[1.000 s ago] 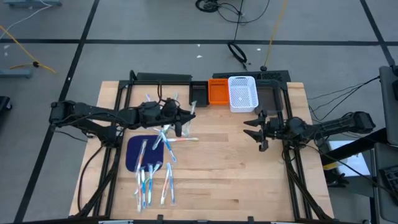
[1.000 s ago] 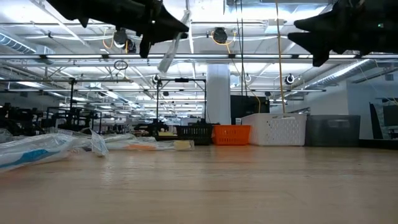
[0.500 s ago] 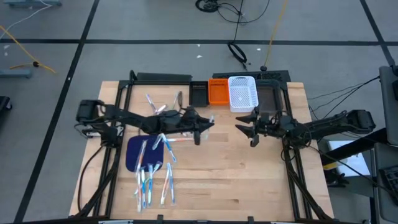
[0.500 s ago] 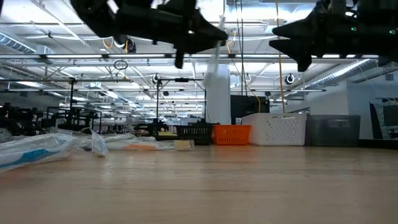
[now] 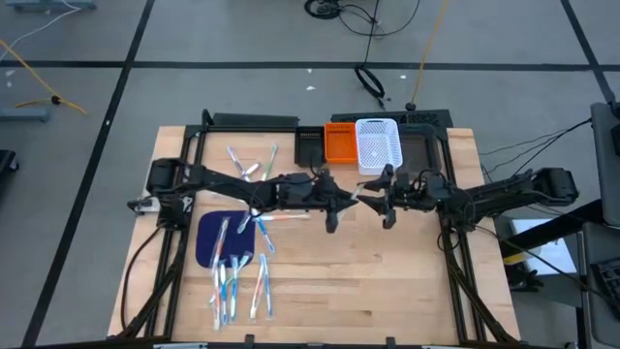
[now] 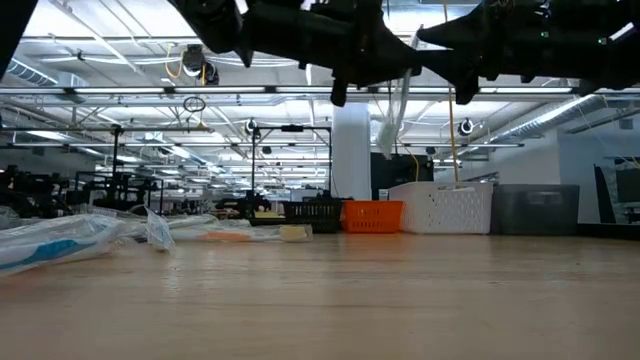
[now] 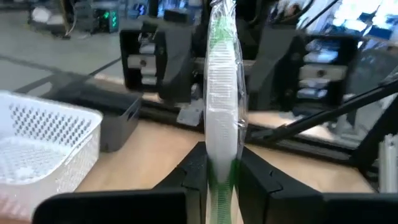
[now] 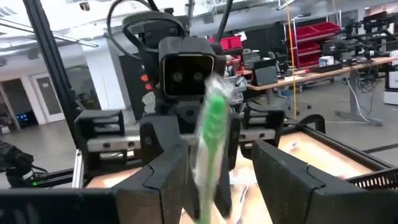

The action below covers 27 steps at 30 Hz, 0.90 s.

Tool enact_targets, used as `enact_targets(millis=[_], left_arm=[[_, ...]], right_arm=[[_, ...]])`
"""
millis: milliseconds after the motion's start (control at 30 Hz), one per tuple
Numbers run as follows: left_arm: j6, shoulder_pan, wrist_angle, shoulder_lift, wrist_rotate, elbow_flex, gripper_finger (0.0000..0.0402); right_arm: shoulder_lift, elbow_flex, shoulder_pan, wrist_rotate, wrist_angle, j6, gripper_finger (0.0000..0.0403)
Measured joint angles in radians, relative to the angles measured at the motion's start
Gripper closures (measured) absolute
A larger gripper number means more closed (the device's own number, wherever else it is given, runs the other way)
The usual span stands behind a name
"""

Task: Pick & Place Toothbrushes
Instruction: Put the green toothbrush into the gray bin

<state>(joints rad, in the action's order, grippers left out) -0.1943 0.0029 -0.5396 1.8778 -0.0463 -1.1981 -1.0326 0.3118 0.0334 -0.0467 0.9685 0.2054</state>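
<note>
On the table's left side I see the loose toothbrushes (image 5: 237,267) lying on and around the dark blue mat (image 5: 215,236), none of them in a bin yet. My left gripper (image 5: 351,201) is clenched on a wrapped green toothbrush (image 7: 220,99), held up in the air over the middle of the table, well above the wood. Facing it, my right gripper (image 8: 211,180) has its jaws spread on either side of the toothbrush's free end, not closed on it. I judge this as a handover, midway through. Next I need to close the right jaws squarely on the wrapper before the left lets go, then carry it toward the bins (image 5: 378,145) at the back.
</note>
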Motion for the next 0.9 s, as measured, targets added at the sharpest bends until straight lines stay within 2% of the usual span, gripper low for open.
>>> enact_targets(millis=[300, 567, 800, 900], left_arm=[[0.017, -0.006, -0.001, 0.016, -0.006, -0.019, 0.0372], [0.013, -0.005, -0.004, 0.016, -0.006, -0.019, 0.0341], [0.016, -0.006, -0.004, 0.016, -0.006, -0.019, 0.0370], [0.016, -0.006, -0.004, 0.016, -0.006, -0.019, 0.0369]], right_arm=[[-0.020, 0.005, 0.000, 0.000, 0.002, 0.000, 0.0234], [-0.019, 0.005, 0.000, 0.003, 0.030, 0.020, 0.0234], [-0.028, 0.005, -0.002, 0.003, 0.063, 0.028, 0.0234], [-0.045, 0.005, -0.002, 0.003, 0.075, 0.041, 0.0234]])
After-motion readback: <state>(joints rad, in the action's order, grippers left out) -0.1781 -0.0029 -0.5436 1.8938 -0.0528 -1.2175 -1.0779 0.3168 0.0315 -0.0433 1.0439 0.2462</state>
